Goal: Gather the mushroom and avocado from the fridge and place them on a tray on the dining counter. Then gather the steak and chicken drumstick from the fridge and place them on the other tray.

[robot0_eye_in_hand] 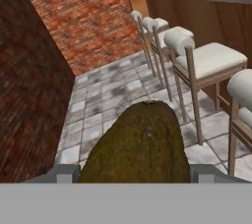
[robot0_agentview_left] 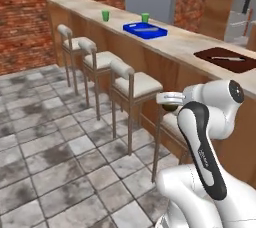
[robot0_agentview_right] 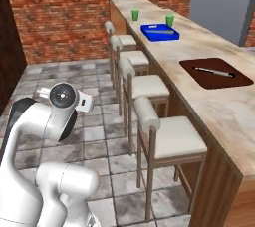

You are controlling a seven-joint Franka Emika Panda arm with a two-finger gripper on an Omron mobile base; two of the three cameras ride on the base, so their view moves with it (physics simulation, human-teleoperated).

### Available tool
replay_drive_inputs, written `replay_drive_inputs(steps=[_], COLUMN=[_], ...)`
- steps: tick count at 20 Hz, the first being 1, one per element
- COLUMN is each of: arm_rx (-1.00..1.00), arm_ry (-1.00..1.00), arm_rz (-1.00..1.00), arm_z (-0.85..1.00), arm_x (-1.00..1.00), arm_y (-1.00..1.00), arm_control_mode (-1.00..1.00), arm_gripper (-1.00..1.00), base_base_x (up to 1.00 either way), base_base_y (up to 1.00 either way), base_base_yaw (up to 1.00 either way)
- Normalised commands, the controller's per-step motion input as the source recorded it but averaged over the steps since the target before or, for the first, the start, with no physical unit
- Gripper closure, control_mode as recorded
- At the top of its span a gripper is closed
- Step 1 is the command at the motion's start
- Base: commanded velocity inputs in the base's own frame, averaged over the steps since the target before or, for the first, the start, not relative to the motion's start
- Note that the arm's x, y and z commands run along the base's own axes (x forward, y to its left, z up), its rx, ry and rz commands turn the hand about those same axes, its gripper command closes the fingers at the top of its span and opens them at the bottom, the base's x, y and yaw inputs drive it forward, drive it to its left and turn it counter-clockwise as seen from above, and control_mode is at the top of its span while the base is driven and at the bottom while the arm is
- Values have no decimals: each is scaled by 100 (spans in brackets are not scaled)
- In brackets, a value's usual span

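Two trays wait on the dining table (robot0_agentview_right: 214,111): the bright blue tray (robot0_agentview_right: 160,32) farther along, with two green cups (robot0_agentview_right: 135,15) beyond it, and the dark reddish-brown tray (robot0_agentview_right: 216,73) nearer the robot, with a thin utensil lying on it. In the hand view the avocado (robot0_eye_in_hand: 140,149) bulks large and brown-green between the tool's (robot0_eye_in_hand: 134,174) two fingertips, so the tool is clamped on it, jaws kept wide because the fruit itself is broad. In the left base view the same dark lump peeks from under the hand, tucked close to the arm's body and held fairly high over the tiled floor, well apart from either tray. That folded posture looks like a carrying pose, keeping the fruit steady while the base drives along the row of padded stools (robot0_agentview_right: 172,139). By my reading the avocado is mid-transport toward the blue tray, which appears to hold only a pale flat thing I cannot identify; the mushroom is not recognisable there.
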Motion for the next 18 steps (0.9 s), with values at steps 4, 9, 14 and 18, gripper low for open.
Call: replay_drive_inputs(steps=[4,9,14,18], arm_rx=[0,0,0,0], arm_ry=[0,0,0,0], arm_rz=[0,0,0,0], arm_z=[0,0,0,0], arm_x=[0,0,0,0], arm_y=[0,0,0,0], arm_control_mode=[100,100,100,100], arm_gripper=[100,100,100,100], base_base_x=[63,64,59,51], base_base_y=[51,53,49,45], base_base_yaw=[-47,-46,-50,-53])
